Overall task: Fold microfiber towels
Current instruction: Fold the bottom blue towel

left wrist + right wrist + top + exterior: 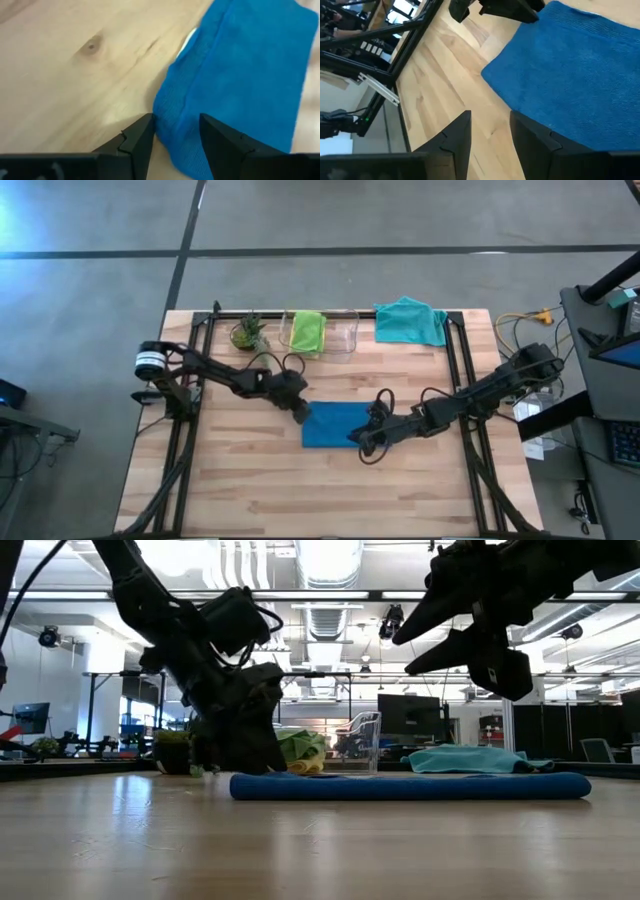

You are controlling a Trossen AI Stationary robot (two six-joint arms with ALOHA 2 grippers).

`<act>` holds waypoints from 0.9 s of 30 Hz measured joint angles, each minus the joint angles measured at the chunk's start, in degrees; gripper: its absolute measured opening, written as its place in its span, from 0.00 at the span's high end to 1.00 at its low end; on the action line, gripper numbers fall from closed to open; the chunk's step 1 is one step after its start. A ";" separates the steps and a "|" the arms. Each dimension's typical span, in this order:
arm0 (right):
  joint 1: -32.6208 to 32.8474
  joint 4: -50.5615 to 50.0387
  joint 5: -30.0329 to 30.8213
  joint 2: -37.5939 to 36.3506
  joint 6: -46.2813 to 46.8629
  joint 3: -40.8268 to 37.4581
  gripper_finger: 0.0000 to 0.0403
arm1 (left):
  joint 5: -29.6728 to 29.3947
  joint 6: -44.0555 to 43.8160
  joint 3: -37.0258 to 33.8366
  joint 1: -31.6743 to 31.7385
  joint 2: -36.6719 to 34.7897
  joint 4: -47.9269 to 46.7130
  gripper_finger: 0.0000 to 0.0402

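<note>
A dark blue towel (pixel 337 425) lies folded flat at the middle of the table; in the low view it shows as a long low pad (pixel 410 786). My left gripper (pixel 302 416) is down at its left far corner, open, one finger on either side of that corner (pixel 175 135). Over the towel's near right corner, my right gripper (pixel 363 447) hangs open and raised clear of the table (pixel 405 655), with nothing between its fingers (pixel 490 117). A lime green towel (pixel 306 332) lies in a clear bin. A teal towel (pixel 410 321) lies at the far right. My left gripper slants down from the table's left side, and the blue towel's folded corner (pixel 172 117) reaches in between its two fingers. The corner lies on the table. Whether the fingers touch the cloth I cannot tell.
A clear plastic bin (pixel 345 335) and a small potted plant (pixel 248 332) stand along the far edge. Black frame rails (pixel 190 400) run down both sides of the table. Bare wood (pixel 320 490) lies between the blue towel and the near edge.
</note>
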 joint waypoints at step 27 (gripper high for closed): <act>-2.30 -2.58 -3.13 8.92 -6.65 0.04 0.68 | 14.57 3.48 0.02 1.02 1.69 0.70 0.99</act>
